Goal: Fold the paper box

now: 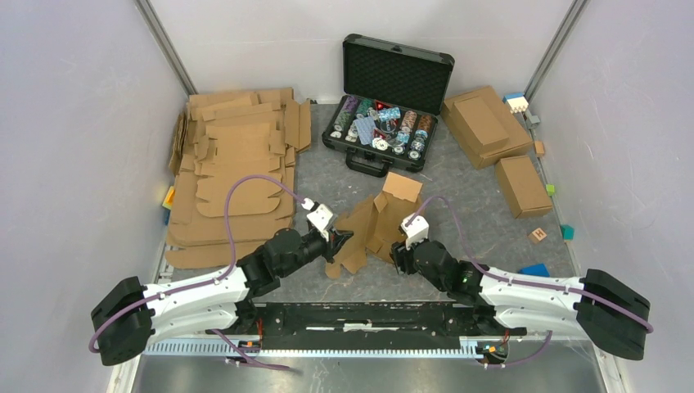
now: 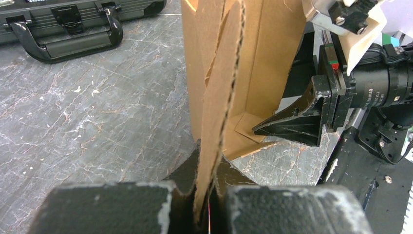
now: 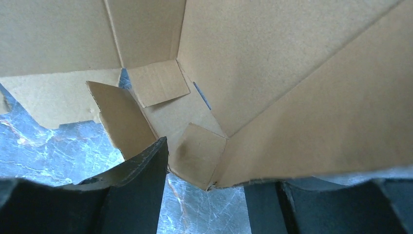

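The paper box (image 1: 383, 214) is a brown blank, partly folded, standing on the grey table in the middle. My left gripper (image 1: 344, 238) is shut on the edge of one of its left flaps; in the left wrist view (image 2: 208, 192) the cardboard (image 2: 265, 58) runs up from between the closed jaws. My right gripper (image 1: 398, 248) is open at the box's near right side. In the right wrist view (image 3: 204, 187) a box corner (image 3: 199, 156) sits between the spread fingers (image 3: 139, 187), and a panel lies over the right one. One right finger (image 2: 292, 124) shows in the left wrist view against the box.
A pile of flat brown blanks (image 1: 237, 172) lies at the left. An open black case (image 1: 385, 115) of poker chips stands behind, its handle in the left wrist view (image 2: 68, 39). Folded cardboard boxes (image 1: 484, 124) (image 1: 522, 185) and small coloured blocks (image 1: 538, 235) are at the right.
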Available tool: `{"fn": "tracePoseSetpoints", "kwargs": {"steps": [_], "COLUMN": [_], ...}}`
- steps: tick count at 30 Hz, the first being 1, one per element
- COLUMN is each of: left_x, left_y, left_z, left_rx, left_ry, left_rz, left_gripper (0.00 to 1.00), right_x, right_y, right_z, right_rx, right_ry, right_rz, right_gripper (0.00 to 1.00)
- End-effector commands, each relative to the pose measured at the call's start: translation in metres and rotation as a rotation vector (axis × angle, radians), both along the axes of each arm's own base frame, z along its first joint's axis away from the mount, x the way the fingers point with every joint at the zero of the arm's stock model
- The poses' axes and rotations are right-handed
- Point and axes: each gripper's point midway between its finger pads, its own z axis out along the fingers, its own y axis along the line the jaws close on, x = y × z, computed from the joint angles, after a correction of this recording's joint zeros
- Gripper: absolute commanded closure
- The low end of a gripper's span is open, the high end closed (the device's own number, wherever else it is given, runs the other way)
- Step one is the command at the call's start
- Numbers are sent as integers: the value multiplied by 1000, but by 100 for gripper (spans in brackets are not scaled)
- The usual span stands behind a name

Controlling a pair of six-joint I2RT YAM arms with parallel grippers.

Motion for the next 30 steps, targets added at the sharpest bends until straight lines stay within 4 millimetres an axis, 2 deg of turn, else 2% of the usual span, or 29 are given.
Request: {"fn": "tracePoseSetpoints", "kwargs": {"steps": [1, 3, 6, 11, 15, 17, 22, 30], "left_x": [-2, -2, -2, -3, -3, -4, -4, -3], "left_y": [-4, -4, -4, -4, -4, -5, -6, -4], "left_z": [13, 13, 13, 13, 13, 13, 13, 14], "left_rx": [-64, -64, -65, -64, -64, -64, -62, -61], "left_ry": [-12, -12, -13, -13, -13, -13, -12, -15], "left_rz": [-3, -3, -2, -6, -8, -13, -13, -7], "left_gripper": [96, 96, 96, 96, 96, 96, 96, 96], "right_x": [6, 4, 4, 4, 8, 10, 13, 9], "right_y": [17, 18, 18, 23, 22, 24, 34, 40], "right_z": [27, 31, 35, 31, 29, 31, 34, 41], "right_rx": [141, 178, 218, 233, 234, 245, 276, 387], "right_ry": [-35, -36, -23, 3, 0, 1, 26, 47], "right_rz": [-17, -19, -39, -49, -75, -87, -107, -108], "right_gripper": [36, 38, 49, 53, 53, 50, 50, 41]}}
